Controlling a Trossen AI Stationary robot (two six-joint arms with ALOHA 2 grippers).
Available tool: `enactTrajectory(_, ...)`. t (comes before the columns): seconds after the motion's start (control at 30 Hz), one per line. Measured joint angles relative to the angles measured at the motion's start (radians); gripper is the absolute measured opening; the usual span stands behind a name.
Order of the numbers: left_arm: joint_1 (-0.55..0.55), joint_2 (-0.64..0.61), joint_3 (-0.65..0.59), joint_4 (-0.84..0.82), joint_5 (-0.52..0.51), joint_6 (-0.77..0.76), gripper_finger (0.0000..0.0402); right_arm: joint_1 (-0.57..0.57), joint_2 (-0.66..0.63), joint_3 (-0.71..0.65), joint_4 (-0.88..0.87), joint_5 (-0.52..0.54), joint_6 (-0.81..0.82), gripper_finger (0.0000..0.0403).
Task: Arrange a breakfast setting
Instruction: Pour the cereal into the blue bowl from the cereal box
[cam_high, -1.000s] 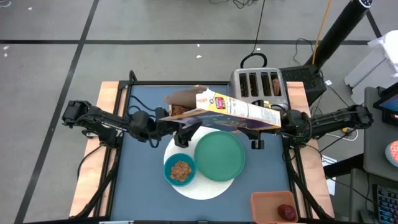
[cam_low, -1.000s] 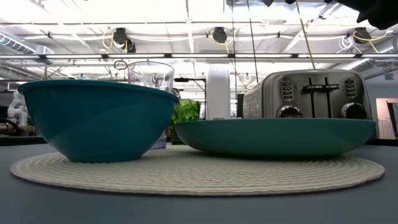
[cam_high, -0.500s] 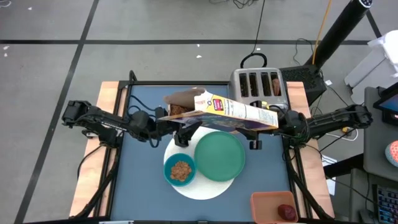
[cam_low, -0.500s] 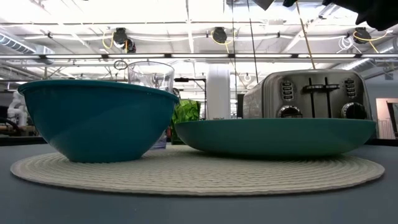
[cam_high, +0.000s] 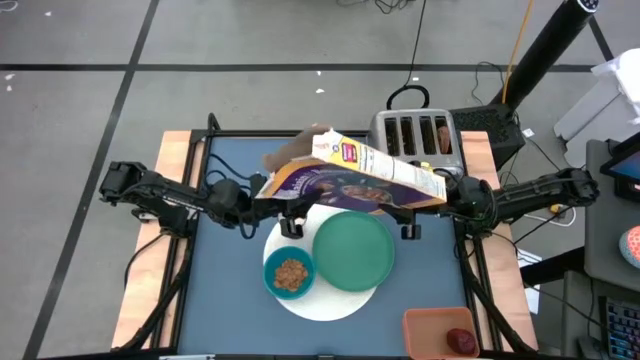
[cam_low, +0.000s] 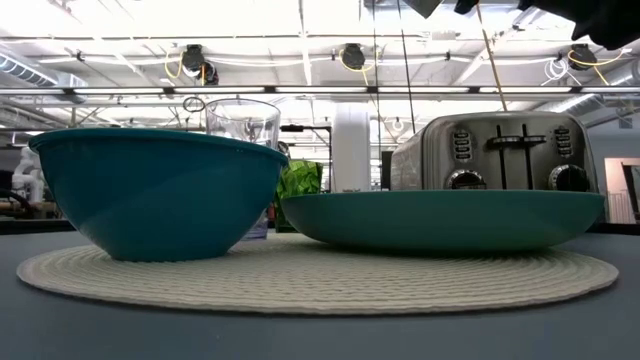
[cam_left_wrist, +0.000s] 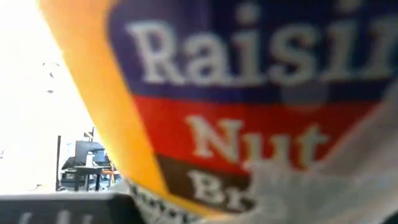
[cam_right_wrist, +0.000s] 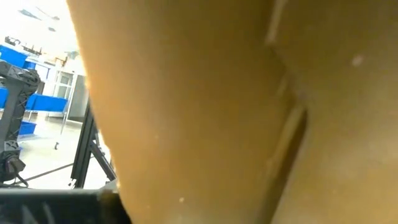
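cereal box (cam_high: 350, 180) hangs lengthwise between our two arms above the mat's (cam_high: 300, 300) far edge. right gripper (cam_high: 432, 195) pinches its base end; left gripper (cam_high: 285, 205) sits under the open end, grip unclear. bowl (cam_high: 289, 275) lies nearer the left arm.

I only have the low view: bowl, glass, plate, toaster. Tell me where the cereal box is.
Observer: The purple cereal box is in the air, tilted, over the back edge of the white round mat. The right gripper grips its closed end, and the left gripper is under its open end.
Operator: Report what is in the bowl. I see only its side.
Observer: The teal bowl holds a small heap of brown cereal.
Operator: Find the fruit.
Observer: A dark-red fruit lies in the orange-pink tray at the table's front right corner, off the mat.
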Motion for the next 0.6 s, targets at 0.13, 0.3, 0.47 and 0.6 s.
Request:
enactTrajectory(0.13, -0.001, 0.000, 0.000, 0.002, 0.001, -0.003, 0.0133, 0.000, 0.000, 0.000, 0.000, 0.003, 0.013, 0.0212)
enactTrajectory(0.3, -0.001, 0.000, 0.000, 0.002, 0.000, -0.003, 0.0129, 0.000, 0.000, 0.000, 0.000, 0.002, 0.003, 0.0216)
enactTrajectory(0.47, -0.001, 0.000, 0.000, 0.003, -0.003, -0.002, 0.0127, 0.000, 0.000, 0.000, 0.000, 0.002, 0.006, 0.0216)
enactTrajectory(0.6, 0.000, 0.000, 0.000, 0.003, -0.005, -0.001, 0.0126, 0.000, 0.000, 0.000, 0.000, 0.001, 0.005, 0.0216)
